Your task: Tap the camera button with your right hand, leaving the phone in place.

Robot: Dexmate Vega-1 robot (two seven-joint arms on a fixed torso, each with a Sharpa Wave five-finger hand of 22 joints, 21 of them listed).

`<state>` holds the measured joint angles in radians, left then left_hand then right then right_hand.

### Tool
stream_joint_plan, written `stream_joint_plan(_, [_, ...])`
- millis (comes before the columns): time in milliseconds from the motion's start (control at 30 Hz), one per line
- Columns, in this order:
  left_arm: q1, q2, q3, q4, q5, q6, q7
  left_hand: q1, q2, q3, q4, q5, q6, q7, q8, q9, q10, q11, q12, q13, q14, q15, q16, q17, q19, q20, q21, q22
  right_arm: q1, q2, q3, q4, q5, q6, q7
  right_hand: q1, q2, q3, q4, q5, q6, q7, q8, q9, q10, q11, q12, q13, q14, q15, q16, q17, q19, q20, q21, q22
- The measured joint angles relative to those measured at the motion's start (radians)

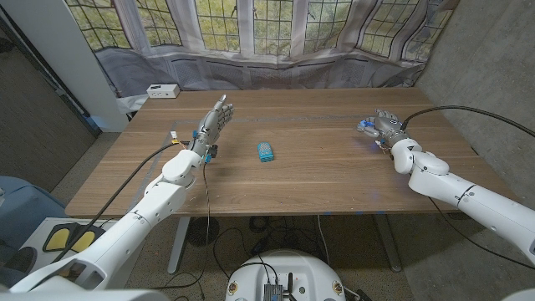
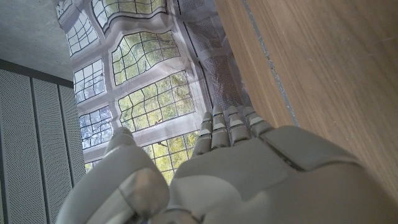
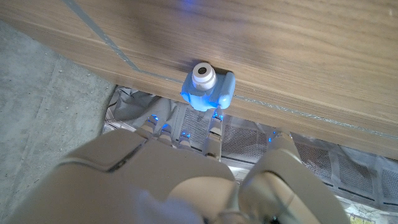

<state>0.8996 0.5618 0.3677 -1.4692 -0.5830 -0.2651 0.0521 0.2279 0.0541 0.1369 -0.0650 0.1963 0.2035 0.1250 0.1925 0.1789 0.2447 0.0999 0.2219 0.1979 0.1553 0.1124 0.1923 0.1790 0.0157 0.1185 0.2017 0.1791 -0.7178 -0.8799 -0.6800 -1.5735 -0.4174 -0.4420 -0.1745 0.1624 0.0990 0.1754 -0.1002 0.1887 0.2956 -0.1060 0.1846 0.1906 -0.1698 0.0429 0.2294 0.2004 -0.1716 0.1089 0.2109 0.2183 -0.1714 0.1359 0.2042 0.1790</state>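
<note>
I see the wooden table (image 1: 334, 180) in front of me, with both arms on it, and I judge that I am at the approach step, the tap itself not yet made. My left arm lies far to its side, and the left hand (image 1: 212, 127) stands upright with the fingers straight and together, holding nothing. My right hand (image 1: 384, 127) is near the far right part of the table, low over the surface, and just beyond its fingertips sits a small blue toy camera (image 3: 208, 86) with a white round lens; whether the fingers touch it I cannot tell. The right hand holds nothing, and its fingers are straight, not curled. A small teal phone (image 1: 266, 151) lies in the table's middle, well apart from both hands. The next move calls for a short, light press on the camera's button, without any push toward the phone.
</note>
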Motion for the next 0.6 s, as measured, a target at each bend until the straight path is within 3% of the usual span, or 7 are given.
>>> stream_joint_plan(267, [-0.007, -0.001, 0.002, 0.007, -0.001, 0.000, -0.007, 0.000, 0.000, 0.000, 0.000, 0.000, 0.006, -0.006, 0.000, 0.000, 0.000, 0.000, 0.000, 0.000, 0.000, 0.000, 0.000, 0.000, 0.000, 0.000, 0.000, 0.000, 0.000, 0.001, 0.000, -0.001, -0.001, 0.002, -0.001, 0.004, -0.004, 0.004, -0.004, 0.000, -0.096, 0.008, -0.015, 0.000, 0.000, 0.000, -0.002, 0.000, 0.000, 0.000, 0.000, 0.000, 0.000, 0.000, 0.000, 0.000])
stream_joint_plan(600, [-0.013, 0.001, 0.003, 0.012, -0.004, 0.000, -0.015, 0.000, 0.000, -0.003, -0.003, 0.000, 0.009, -0.009, 0.000, 0.000, 0.002, -0.002, 0.001, 0.000, 0.000, 0.000, 0.000, 0.000, 0.000, 0.000, 0.000, 0.000, -0.003, 0.003, 0.003, -0.001, 0.000, 0.011, -0.013, 0.008, -0.008, 0.011, -0.011, -0.004, -0.384, 0.037, -0.023, 0.000, 0.000, 0.008, -0.012, 0.000, 0.000, 0.000, 0.000, 0.000, 0.000, 0.000, 0.000, 0.000])
